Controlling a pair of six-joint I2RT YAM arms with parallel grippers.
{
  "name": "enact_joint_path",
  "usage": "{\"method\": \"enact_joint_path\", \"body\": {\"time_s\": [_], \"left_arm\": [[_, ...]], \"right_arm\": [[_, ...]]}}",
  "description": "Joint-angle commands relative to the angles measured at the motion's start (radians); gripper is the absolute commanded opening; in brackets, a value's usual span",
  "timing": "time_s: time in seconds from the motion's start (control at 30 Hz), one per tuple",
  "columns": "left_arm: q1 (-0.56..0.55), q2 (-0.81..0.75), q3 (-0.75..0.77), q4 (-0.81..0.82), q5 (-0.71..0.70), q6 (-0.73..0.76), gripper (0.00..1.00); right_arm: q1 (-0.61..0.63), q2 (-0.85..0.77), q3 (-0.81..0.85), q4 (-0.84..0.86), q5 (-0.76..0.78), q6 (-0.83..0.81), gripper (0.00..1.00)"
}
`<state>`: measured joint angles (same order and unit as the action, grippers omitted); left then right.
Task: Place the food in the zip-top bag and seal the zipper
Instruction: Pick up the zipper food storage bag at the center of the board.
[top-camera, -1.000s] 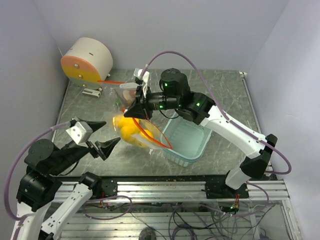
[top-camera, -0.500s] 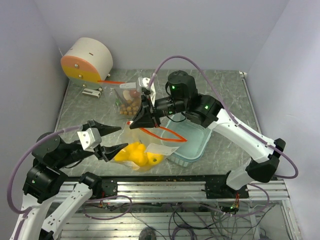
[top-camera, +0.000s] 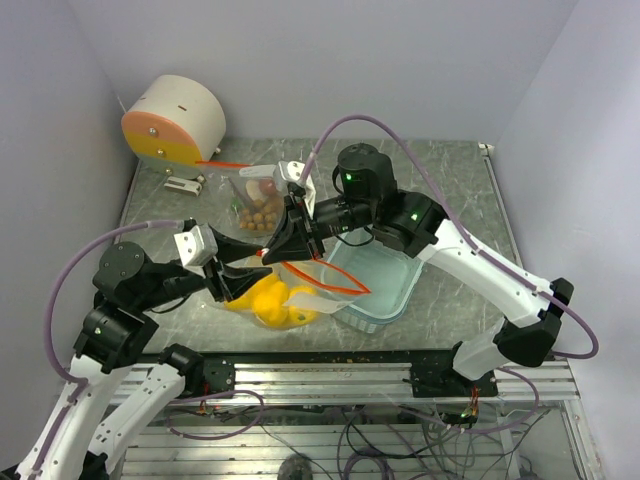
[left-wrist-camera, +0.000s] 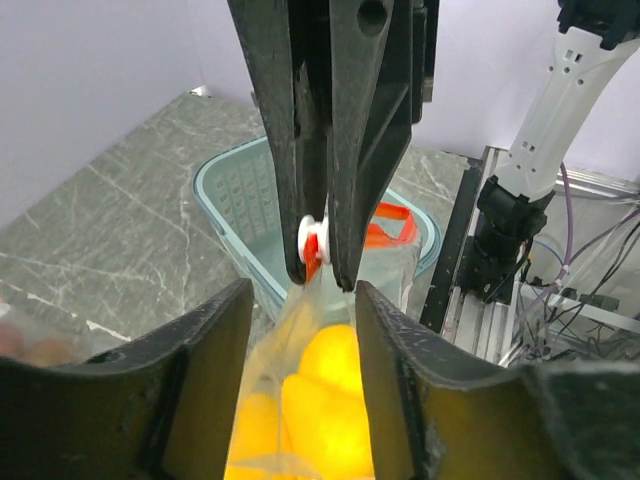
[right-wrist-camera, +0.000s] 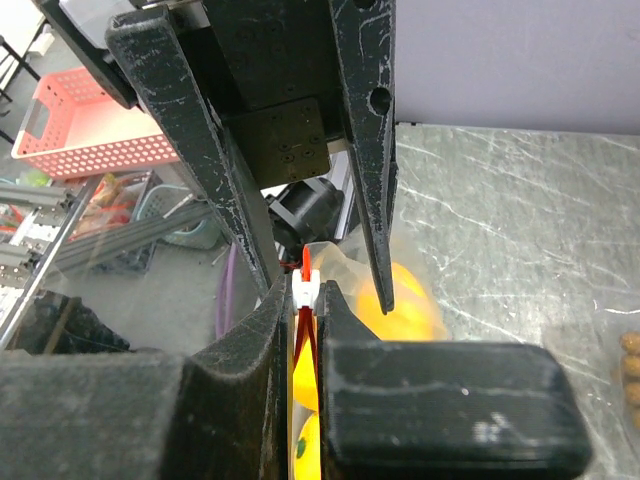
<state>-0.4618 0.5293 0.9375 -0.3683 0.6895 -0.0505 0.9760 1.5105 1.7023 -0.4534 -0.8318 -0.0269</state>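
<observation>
left arm (top-camera: 120, 300): white shells, round black joint housings | right arm (top-camera: 470, 255): same white-and-black build, green lights (top-camera: 410, 213) on black joints | cables: lilac hose (top-camera: 400, 135) on each arm | left gripper (top-camera: 258, 263), right gripper (top-camera: 270, 255): matte black tapered fingers (left-wrist-camera: 300, 120), round holes, scuffed edges | wrist plate (right-wrist-camera: 285, 130): black, small screws

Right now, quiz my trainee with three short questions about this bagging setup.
1. True or false: the left tool is shut on the zip-top bag.
2. What does the right tool pinch? A basket rim, B zipper slider, C a cable.
3. Fill in: the fruits inside the bag are ____ in colour.
Key: 1 false, it straddles the bag open; 2 B; 3 yellow.
</observation>
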Motion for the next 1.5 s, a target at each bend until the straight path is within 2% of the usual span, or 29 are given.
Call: {"method": "enact_joint_path", "body": {"time_s": [0.0,0.17,0.4,0.83,1.0,1.07,1.13,1.17,1.2,1.4,1.47], "left_arm": [[0.003,0.025,0.002,0.097,0.075,-0.032,0.52],[0.003,0.023,-0.025,0.131,0.124,-0.057,0.39],[0.004,0.017,-0.060,0.143,0.212,-0.065,0.27],[0.003,0.020,-0.097,0.140,0.249,-0.052,0.53],[0.003,0.007,-0.091,0.133,0.216,-0.039,0.53],[0.003,0.012,-0.097,0.164,0.215,-0.058,0.50],[0.003,0.026,-0.103,0.197,0.223,-0.081,0.40],[0.003,0.037,-0.104,0.204,0.228,-0.089,0.27],[0.003,0.047,-0.099,0.200,0.225,-0.091,0.09],[0.003,0.108,-0.016,0.033,0.161,-0.025,0.07],[0.003,0.102,0.001,0.004,0.136,-0.015,0.07]], "right_arm": [[-0.001,-0.027,-0.011,0.032,-0.013,-0.014,0.00],[0.000,-0.025,-0.010,0.038,0.010,-0.002,0.00],[-0.001,-0.033,-0.006,0.045,0.006,0.002,0.00],[-0.002,-0.029,0.005,0.069,0.003,0.029,0.00],[0.000,-0.029,-0.001,0.070,-0.012,0.027,0.00],[-0.001,-0.027,-0.003,0.071,-0.013,0.030,0.00],[-0.001,-0.026,-0.003,0.072,-0.012,0.031,0.00],[0.000,-0.027,-0.003,0.075,-0.010,0.034,0.00],[-0.001,-0.026,-0.003,0.076,-0.008,0.037,0.00],[-0.001,-0.043,-0.015,0.070,0.047,0.028,0.00],[-0.002,-0.062,-0.037,0.068,0.091,0.009,0.09]]}}
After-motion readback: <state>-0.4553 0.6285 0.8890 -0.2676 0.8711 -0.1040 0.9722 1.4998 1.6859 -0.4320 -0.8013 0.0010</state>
